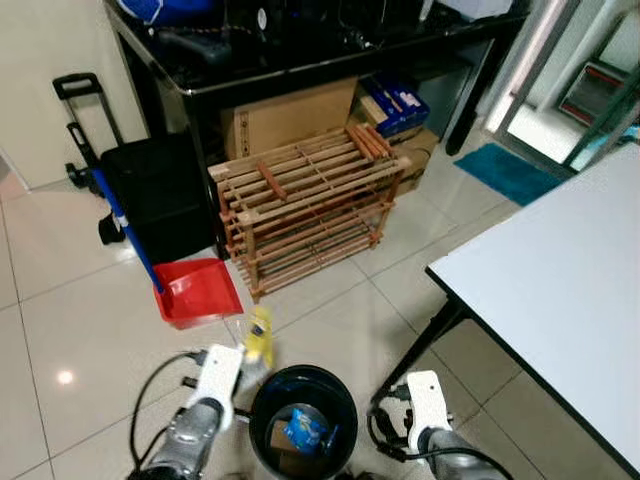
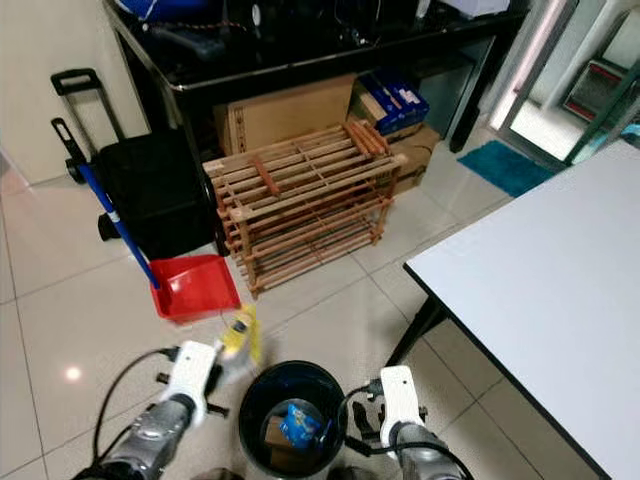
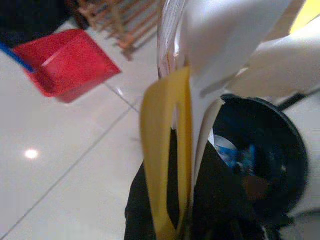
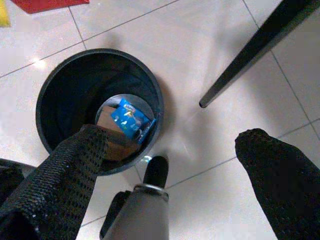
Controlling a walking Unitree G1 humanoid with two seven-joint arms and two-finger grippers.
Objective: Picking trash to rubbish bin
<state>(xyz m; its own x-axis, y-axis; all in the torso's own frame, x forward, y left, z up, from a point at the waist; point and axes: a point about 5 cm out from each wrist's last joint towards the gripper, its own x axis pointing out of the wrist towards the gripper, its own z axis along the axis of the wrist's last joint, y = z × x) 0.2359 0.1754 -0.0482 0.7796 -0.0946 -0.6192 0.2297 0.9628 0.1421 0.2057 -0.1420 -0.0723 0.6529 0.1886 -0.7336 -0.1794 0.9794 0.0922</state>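
Note:
A round black rubbish bin (image 1: pixel 264 398) stands on the tiled floor just in front of me. Inside it lie a blue packet (image 4: pixel 131 117) and a brown carton (image 4: pixel 111 136). My left gripper (image 1: pixel 250 362) is shut on a yellow and white wrapper (image 1: pixel 260 336), held upright just outside the bin's left rim. In the left wrist view the wrapper (image 3: pixel 165 150) stands between the black fingers (image 3: pixel 212 200), with the bin's mouth beyond it. My right gripper (image 4: pixel 172 135) hangs open and empty over the floor beside the bin's right rim.
A red dustpan (image 1: pixel 198 290) with a blue handle lies left of the bin. Beyond are a wooden slatted rack (image 1: pixel 310 200), a black trolley bag (image 1: pixel 160 195) and a dark desk. A white table (image 1: pixel 560 270) with a black leg (image 1: pixel 432 335) fills the right side.

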